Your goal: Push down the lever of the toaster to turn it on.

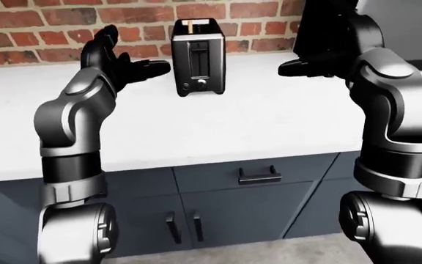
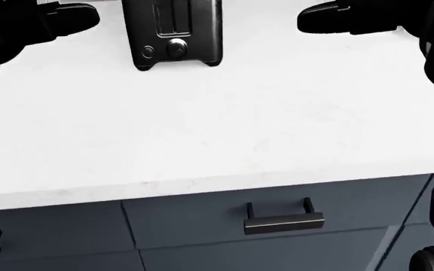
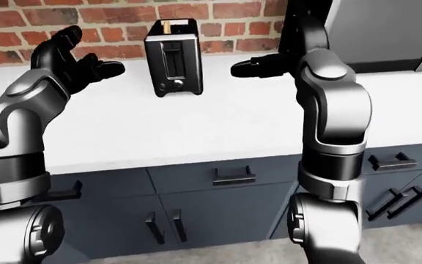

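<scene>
The toaster (image 1: 198,56) stands on the white counter (image 1: 255,118) by the brick wall, its lever (image 1: 198,52) apparently still up, with the open left hand (image 1: 119,61) just beside it and the open right hand (image 1: 315,63) well apart, so pressing remains.

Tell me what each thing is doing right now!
toaster: upright on the counter, bread in a slot, nothing touching it.
lever: up, not pushed down.
left robot hand: open, raised left of the toaster.
right robot hand: raised right of the toaster, holding nothing; finger pose unclear.
drawer: shut.
cabinet doors: shut.
</scene>
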Controlling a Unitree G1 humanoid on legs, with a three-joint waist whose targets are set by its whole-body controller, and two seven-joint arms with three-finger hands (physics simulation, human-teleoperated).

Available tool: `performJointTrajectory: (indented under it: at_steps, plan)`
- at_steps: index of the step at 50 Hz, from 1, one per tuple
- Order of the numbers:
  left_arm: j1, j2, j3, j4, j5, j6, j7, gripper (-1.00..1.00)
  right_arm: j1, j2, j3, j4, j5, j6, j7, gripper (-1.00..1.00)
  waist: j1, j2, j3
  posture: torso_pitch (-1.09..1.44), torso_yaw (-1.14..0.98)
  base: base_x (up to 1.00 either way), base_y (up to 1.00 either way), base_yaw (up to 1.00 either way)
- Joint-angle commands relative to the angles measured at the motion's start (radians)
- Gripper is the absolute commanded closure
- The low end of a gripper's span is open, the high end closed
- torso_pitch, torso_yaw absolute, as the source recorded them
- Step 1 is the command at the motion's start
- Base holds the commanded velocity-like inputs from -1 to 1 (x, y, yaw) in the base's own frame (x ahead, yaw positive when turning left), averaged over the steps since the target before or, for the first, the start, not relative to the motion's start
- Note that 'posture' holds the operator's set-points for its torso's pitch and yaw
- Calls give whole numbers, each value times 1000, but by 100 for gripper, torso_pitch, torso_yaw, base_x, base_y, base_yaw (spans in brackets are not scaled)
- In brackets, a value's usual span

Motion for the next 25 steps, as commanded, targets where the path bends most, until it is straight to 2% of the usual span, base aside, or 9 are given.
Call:
performJointTrajectory:
  at_steps: [1,2,9,12,13,16,21,24,25]
  plan:
    - [-25,13,11,-19,3,-25,2,-100,-26,-3,2,-16,2,-23,3,-100,3,18,-17,0,0,52,0,0]
    - [-24,13,12,-19,3,-26,2,-100,-26,-4,1,-12,1,-27,4,-100,2,36,-17,0,0,52,0,0]
    - [-28,12,9,-12,6,-29,1,-100,-29,-2,0,-7,-3,-31,6,-100,7,-23,-30,0,0,28,0,0]
    - [-30,13,9,-14,6,-26,1,-100,-29,0,-4,-8,-1,-35,2,-100,13,-104,-30,0,0,0,0,0]
    - [-30,14,9,-17,5,-23,1,-100,-29,0,-3,-11,0,-33,2,-100,19,-63,-60,0,0,15,0,0]
    - [-28,11,8,-17,7,-26,1,-100,-27,-1,-2,-13,3,-36,4,-100,10,-94,-10,0,0,42,0,0]
    - [-29,12,8,-18,8,-23,-1,-100,-23,1,2,-2,1,-44,2,-100,-7,-40,9,0,0,36,0,0]
    - [-30,13,9,-16,9,-25,-2,-100,-24,3,2,-5,1,-46,1,-100,-11,4,-24,0,0,0,0,0]
    - [-29,12,8,-17,10,-25,-1,-100,-27,3,2,-4,0,-42,-1,-100,0,-18,-14,0,0,0,0,0]
